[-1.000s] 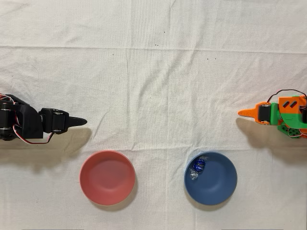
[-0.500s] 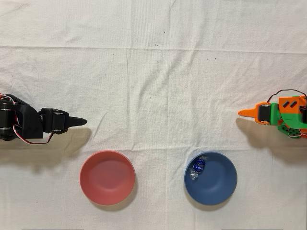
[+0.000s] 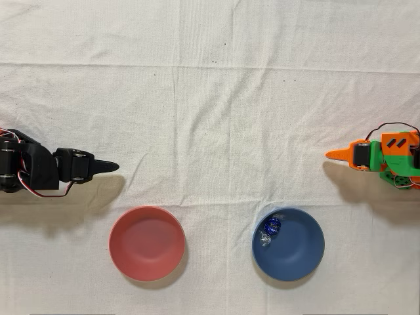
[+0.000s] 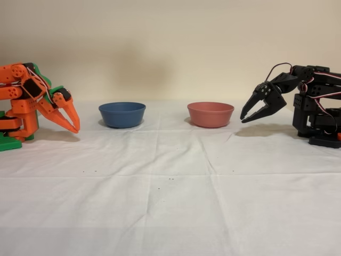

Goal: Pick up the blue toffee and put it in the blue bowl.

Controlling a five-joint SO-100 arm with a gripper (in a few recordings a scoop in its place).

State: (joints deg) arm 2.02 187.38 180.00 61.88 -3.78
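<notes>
The blue toffee (image 3: 270, 227) lies inside the blue bowl (image 3: 298, 252), against its left inner wall in the overhead view, one silvery end pointing down. In the fixed view the blue bowl (image 4: 122, 114) hides the sweet behind its wall. My orange gripper (image 3: 331, 155) is folded back at the right edge of the overhead view, well apart from the bowl, its fingers together and nothing between them. In the fixed view my gripper (image 4: 75, 127) hangs tip-down at the left, shut.
A red-pink bowl (image 3: 146, 243) of the same size stands left of the blue one in the overhead view, with nothing in it. The idle black arm (image 3: 46, 172) rests at the left edge. A creased white cloth (image 3: 210, 98) covers the table.
</notes>
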